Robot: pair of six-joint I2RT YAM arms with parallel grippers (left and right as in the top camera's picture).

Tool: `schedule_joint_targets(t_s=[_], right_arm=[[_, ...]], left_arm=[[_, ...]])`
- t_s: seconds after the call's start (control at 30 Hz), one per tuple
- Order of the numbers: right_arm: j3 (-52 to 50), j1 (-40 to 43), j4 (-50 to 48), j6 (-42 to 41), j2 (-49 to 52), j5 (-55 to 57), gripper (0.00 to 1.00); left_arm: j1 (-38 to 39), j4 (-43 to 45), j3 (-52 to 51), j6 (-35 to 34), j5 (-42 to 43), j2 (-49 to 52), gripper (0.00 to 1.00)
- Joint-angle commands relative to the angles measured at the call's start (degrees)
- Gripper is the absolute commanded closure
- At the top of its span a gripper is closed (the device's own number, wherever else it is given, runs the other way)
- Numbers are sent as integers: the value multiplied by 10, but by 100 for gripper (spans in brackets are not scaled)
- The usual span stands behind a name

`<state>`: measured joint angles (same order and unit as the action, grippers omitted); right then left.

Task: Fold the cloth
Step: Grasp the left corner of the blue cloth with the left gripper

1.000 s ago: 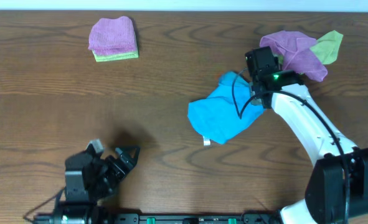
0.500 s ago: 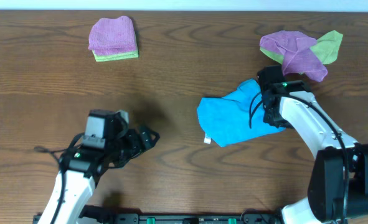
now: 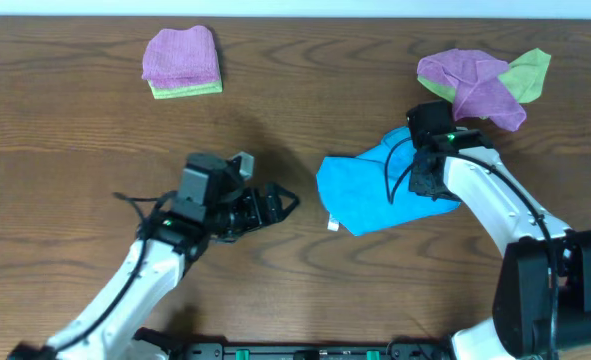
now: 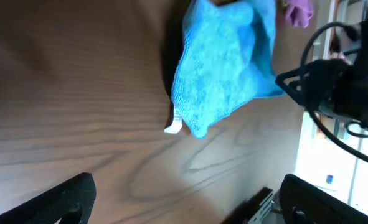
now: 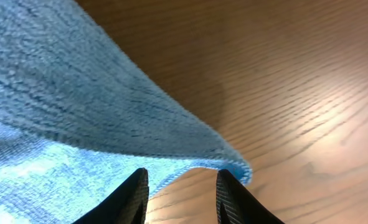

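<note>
The sky-blue cloth [image 3: 365, 190] lies crumpled on the wooden table right of centre, with a small white tag [image 3: 331, 226] at its front left corner. My right gripper [image 3: 420, 182] sits over the cloth's right part. In the right wrist view its fingers stand apart [image 5: 184, 186], with bare wood between them and the cloth's raised edge [image 5: 59, 93] just beyond the tips. My left gripper [image 3: 280, 203] is wide open and empty, a short way left of the cloth. In the left wrist view [image 4: 187, 202] the cloth [image 4: 221, 68] lies ahead of it.
A loose purple cloth [image 3: 470, 85] and a light-green cloth [image 3: 530, 75] lie at the back right, just behind my right arm. A folded stack [image 3: 182, 58], purple over green, lies at the back left.
My left arm has swung from the front edge up and to the right, toward the cloth. My right gripper dragged the cloth a little right and forward, then lowered and opened partway.
</note>
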<state>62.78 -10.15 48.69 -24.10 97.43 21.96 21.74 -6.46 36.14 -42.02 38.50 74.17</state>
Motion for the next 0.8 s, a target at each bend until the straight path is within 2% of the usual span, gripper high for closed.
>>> schedule_joint_targets(t_s=[0.0, 0.23, 0.77], right_arm=[[-2, -3, -4, 5, -23, -17, 64], [-2, -3, -16, 6, -81, -21, 59], [-2, -3, -11, 6, -85, -59, 59]], left_arm=[[22, 27, 9, -43, 7, 43, 5], [75, 173, 9, -110, 10, 136, 5], [132, 325, 9, -194, -13, 258, 4]])
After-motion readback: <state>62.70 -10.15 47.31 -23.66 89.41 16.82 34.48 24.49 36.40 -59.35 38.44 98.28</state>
